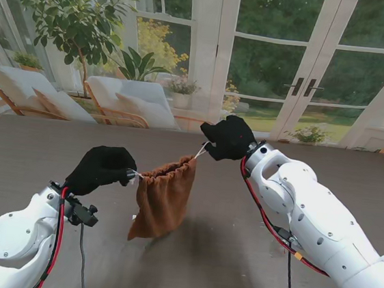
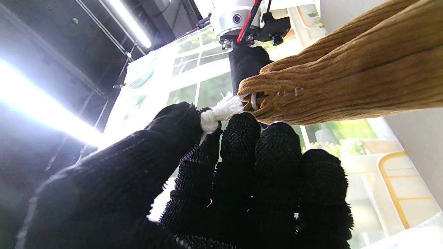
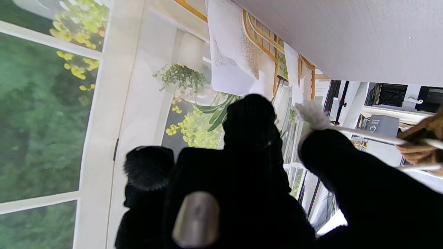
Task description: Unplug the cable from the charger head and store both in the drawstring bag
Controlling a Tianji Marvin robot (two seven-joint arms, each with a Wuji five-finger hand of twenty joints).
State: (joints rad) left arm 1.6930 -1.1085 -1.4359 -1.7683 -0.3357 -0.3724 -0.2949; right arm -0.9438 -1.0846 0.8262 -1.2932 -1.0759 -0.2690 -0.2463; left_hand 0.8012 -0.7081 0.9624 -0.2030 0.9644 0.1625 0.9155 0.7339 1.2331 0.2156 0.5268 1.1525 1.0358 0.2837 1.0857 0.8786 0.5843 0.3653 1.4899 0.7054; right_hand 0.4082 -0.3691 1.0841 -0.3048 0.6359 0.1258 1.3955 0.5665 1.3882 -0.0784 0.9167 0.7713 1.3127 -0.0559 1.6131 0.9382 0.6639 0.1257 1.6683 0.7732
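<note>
Room: sunlit glazed doors and garden chairs beyond a grey desk [image 1: 235, 258].
Left hand [image 1: 101, 169]: fingers pinched on a white knotted cord end [image 2: 216, 114].
Right hand [image 1: 228, 138]: pinching the opposite cord [image 3: 313, 116].
Drawstring bag [image 1: 164, 196]: hangs between both hands, mouth still partly open.
Handling: soft, limp corduroy; light; grip cords, not cloth.
Cable, charger head: not visible; probably inside.

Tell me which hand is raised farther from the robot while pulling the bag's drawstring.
The right hand: it holds its cord end up near the table's far edge, while the left hand grips the other end nearer, so the bag hangs slanted between them.
</note>
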